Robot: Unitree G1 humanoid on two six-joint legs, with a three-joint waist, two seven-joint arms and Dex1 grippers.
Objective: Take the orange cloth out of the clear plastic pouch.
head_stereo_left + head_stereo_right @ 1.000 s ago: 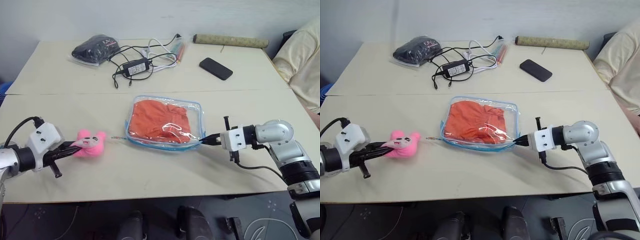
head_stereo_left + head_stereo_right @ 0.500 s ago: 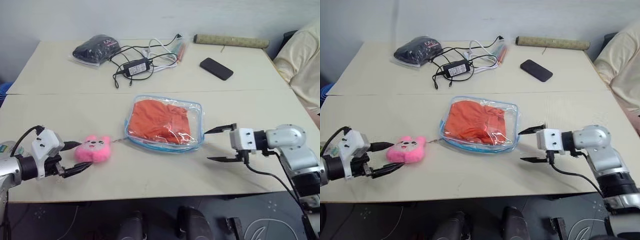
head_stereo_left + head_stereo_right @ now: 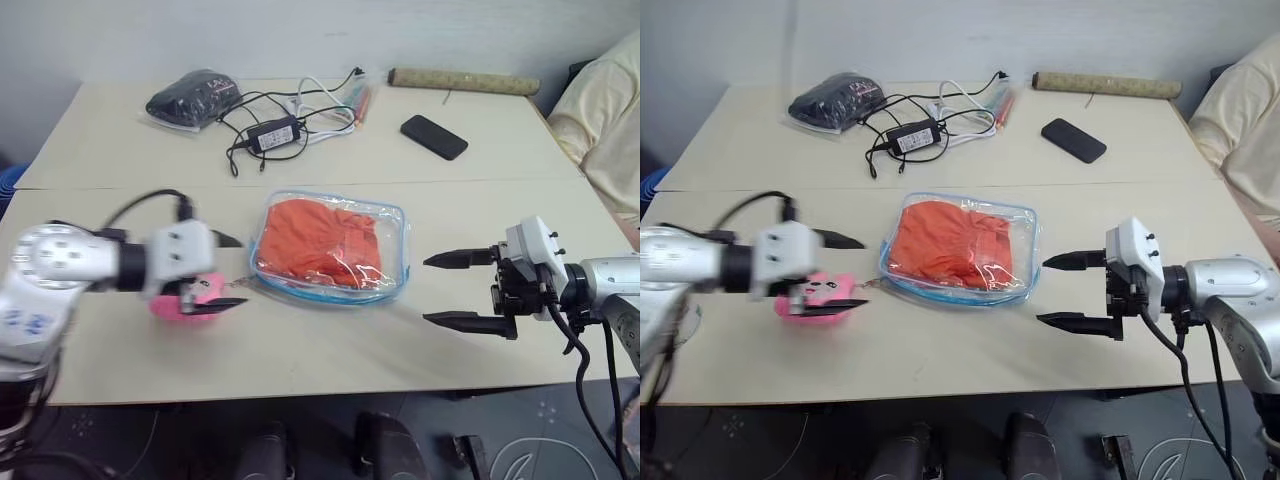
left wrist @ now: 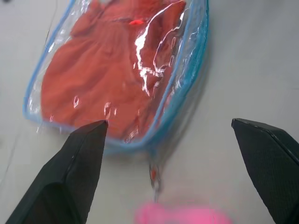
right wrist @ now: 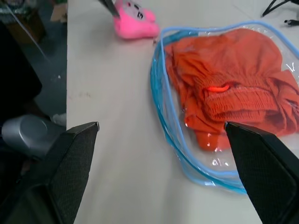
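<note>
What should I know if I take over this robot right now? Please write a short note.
Left gripper: fingers open, holding nothing, over the pink plush toy at the left end of the clear plastic pouch.
Right gripper: fingers open, holding nothing, off the pouch's right end, not touching it.
The pouch lies flat mid-table with the orange cloth fully inside.
Done: nothing of the removal yet.
Left: hold the pouch, open it if it is closed, pull the cloth out.
</note>
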